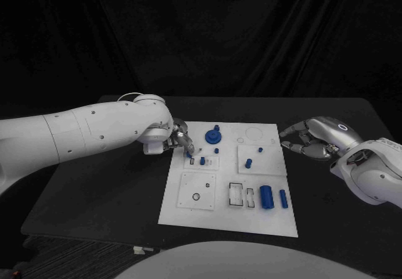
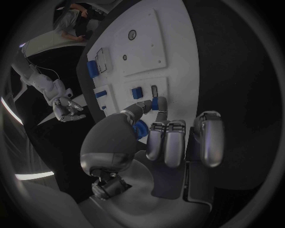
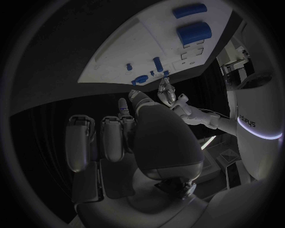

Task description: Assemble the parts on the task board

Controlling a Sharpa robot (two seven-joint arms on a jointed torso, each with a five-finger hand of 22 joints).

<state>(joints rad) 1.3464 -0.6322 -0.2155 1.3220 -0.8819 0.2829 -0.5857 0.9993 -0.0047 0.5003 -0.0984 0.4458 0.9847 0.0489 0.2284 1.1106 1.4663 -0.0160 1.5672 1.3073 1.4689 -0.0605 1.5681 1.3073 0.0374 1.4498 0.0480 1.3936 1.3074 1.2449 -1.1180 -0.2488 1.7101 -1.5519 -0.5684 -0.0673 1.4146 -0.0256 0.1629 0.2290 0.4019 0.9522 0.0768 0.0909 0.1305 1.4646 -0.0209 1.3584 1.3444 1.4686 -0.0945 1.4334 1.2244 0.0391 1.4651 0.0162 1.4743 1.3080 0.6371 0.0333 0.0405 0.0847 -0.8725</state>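
Note:
The white task board (image 1: 189, 203) (image 2: 145, 47) (image 3: 130, 45) lies mid-table. My left hand (image 1: 178, 139) (image 2: 160, 137) (image 3: 168, 90) reaches over the board's left edge and pinches a small blue peg (image 1: 189, 152) (image 2: 156, 103) between thumb and finger, just above a small raised plate (image 1: 210, 165). A small blue block (image 1: 202, 160) (image 2: 137, 92) stands on that plate. The blue gear (image 1: 214, 137) (image 3: 139, 79) sits at the board's far side. My right hand (image 1: 310, 142) (image 3: 118, 137) (image 2: 68, 108) hovers off the board's right edge, fingers loosely bent, holding nothing.
On the board's near right lie a large blue cylinder (image 1: 266, 196) (image 2: 92, 68) (image 3: 194, 32) and a slimmer blue one (image 1: 283, 198) (image 3: 190, 9), beside rectangular slots (image 1: 237, 193). Two short blue pegs (image 1: 248, 164) stand on the right raised plate. Black table (image 1: 100, 192) surrounds the board.

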